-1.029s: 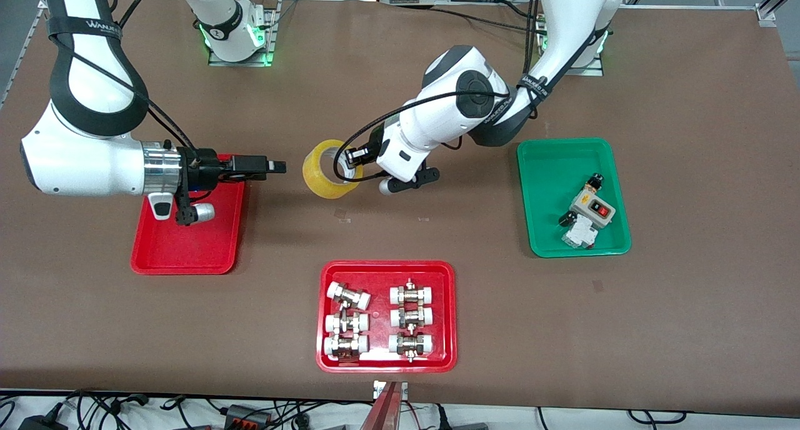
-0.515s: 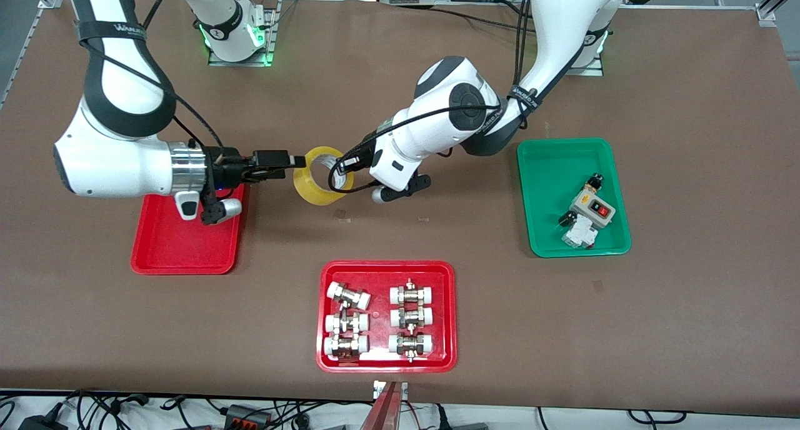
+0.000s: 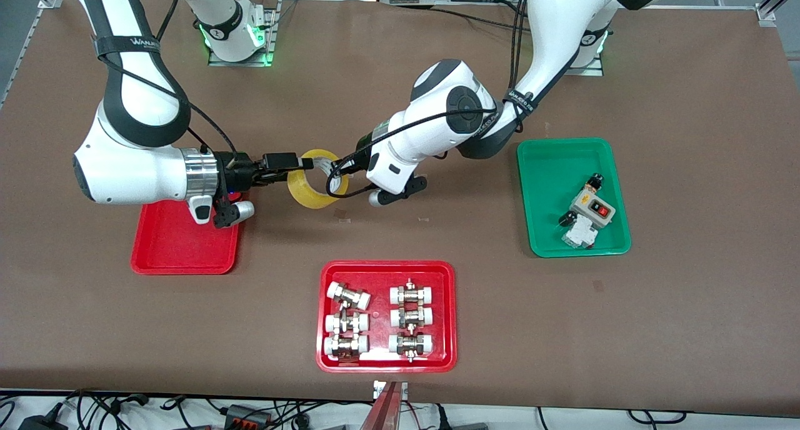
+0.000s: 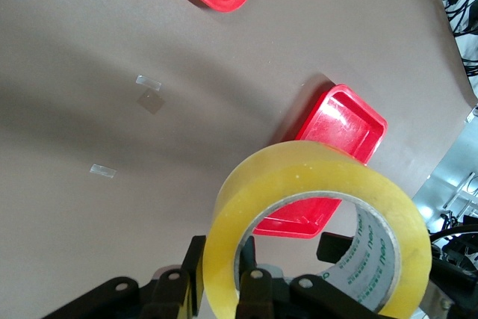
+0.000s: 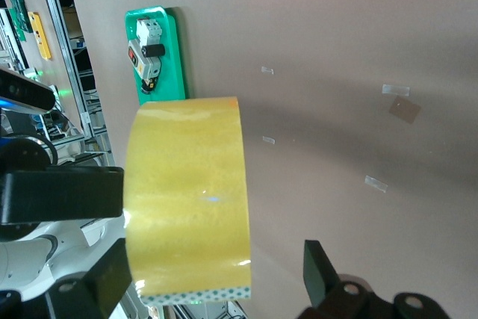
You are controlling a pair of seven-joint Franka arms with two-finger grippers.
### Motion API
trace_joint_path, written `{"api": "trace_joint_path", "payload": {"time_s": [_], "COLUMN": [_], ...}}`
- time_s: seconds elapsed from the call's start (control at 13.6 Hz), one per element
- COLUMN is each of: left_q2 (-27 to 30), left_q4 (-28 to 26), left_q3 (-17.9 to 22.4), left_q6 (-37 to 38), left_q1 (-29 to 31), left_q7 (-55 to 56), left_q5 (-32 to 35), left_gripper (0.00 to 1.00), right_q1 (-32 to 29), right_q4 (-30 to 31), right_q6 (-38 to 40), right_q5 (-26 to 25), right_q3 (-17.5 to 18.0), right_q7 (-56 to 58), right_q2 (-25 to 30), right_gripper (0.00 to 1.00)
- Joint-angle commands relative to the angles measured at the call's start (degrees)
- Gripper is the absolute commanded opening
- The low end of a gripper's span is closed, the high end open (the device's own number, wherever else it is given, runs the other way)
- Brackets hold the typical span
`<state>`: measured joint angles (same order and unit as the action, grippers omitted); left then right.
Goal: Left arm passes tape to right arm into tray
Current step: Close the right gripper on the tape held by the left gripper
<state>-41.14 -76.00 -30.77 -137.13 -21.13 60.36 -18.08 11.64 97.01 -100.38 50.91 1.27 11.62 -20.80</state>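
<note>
The yellow tape (image 3: 310, 192) hangs in the air over the middle of the table, between the two arms. My left gripper (image 3: 335, 172) is shut on the roll's wall, one finger inside the core and one outside; the left wrist view shows this grip (image 4: 222, 280) on the tape (image 4: 299, 184). My right gripper (image 3: 304, 165) is open with its fingers set around the tape's other side. In the right wrist view the tape (image 5: 190, 199) sits between the spread fingers of the right gripper (image 5: 209, 274). The plain red tray (image 3: 181, 245) lies under the right arm's wrist and also shows in the left wrist view (image 4: 340, 121).
A red tray with metal fittings (image 3: 386, 274) lies nearer to the front camera, at the table's middle. A green tray (image 3: 544, 192) with a switch box lies toward the left arm's end. Small tape scraps (image 3: 341, 215) lie on the table under the roll.
The left arm carried the tape toward the right arm's end. The right arm reached in and its open fingers now sit around the roll.
</note>
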Motion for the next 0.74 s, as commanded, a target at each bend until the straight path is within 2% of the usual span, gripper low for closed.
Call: {"api": "trace_joint_path", "payload": {"time_s": [0.0,0.44,0.66], "left_q2": [-0.8,-0.9,-0.8], "left_q4": [2.4,2.4,2.4], "left_q3": [0.4,0.4,0.4], "left_q6": [-0.1,-0.1,-0.1], "left_q1": [-0.9,-0.8,-0.8], "left_q7": [0.4,0.3,0.4], "left_q5": [-0.5,-0.5,-0.6], "left_gripper": [0.00,0.00,0.00], "right_q1": [-0.2,-0.5,-0.5], "right_q4": [-0.8,-0.7,-0.8], "right_q6": [0.7,0.8,0.8], "right_q5": [1.0,1.1,1.0], "right_q3": [-0.1,-0.2,-0.2], "right_q7": [0.2,0.3,0.3], "right_q2": [0.1,0.1,0.1], "right_gripper": [1.00,0.98,0.68]}}
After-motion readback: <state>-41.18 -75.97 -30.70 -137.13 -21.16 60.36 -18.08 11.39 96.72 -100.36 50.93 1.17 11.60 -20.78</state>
